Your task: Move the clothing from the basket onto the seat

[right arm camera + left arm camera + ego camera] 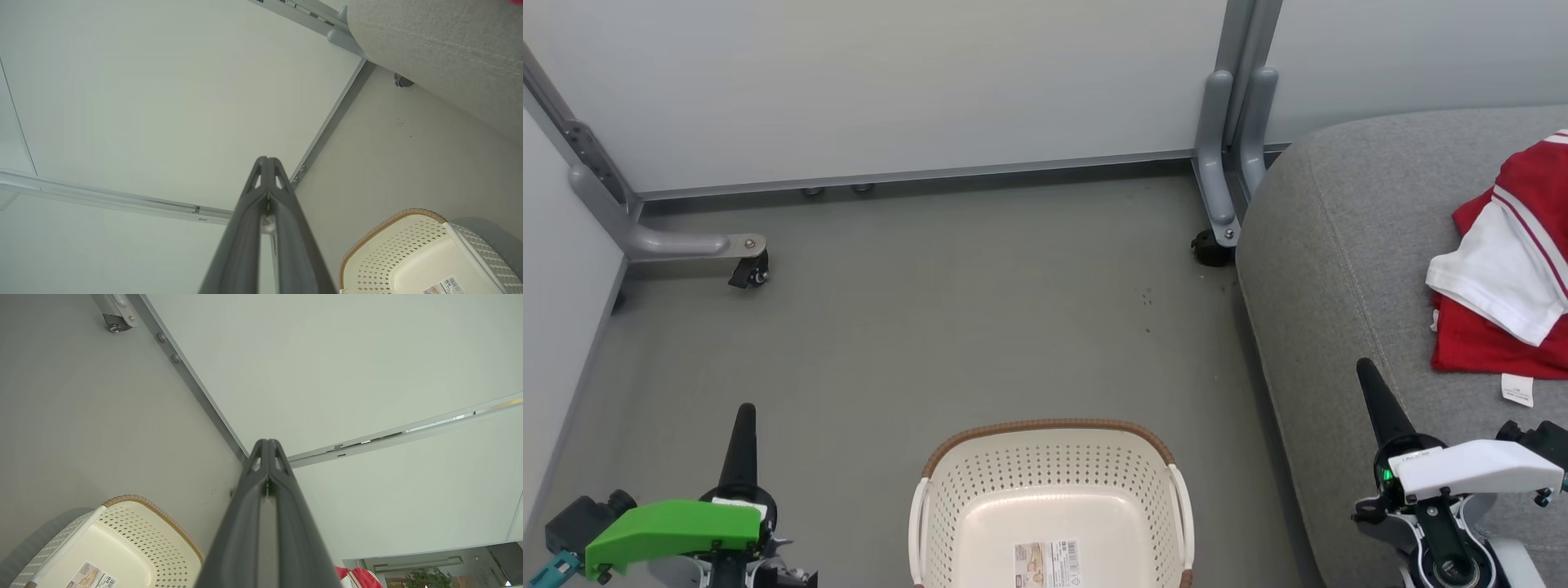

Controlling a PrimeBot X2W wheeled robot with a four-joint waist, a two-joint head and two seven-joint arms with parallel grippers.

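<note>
Clothing (1515, 269) lies in a rumpled red-and-white heap on the grey seat (1339, 245) at my right. The basket (1045, 467) stands on the floor (931, 310) directly before me, mouth up, with nothing in it but the label sticker (1048, 563) on its bottom. By my reading the transfer is done and the step in hand is standing clear; the next move calls only for a check that nothing hangs off the cushion edge. The heap's long axis runs roughly away from me, its white tag (1516, 389) nearest me and its right side cut by the frame. My left pincer (743, 425) and right pincer (1374, 390) are both closed tight on nothing, their 2 tips pointing forward.
</note>
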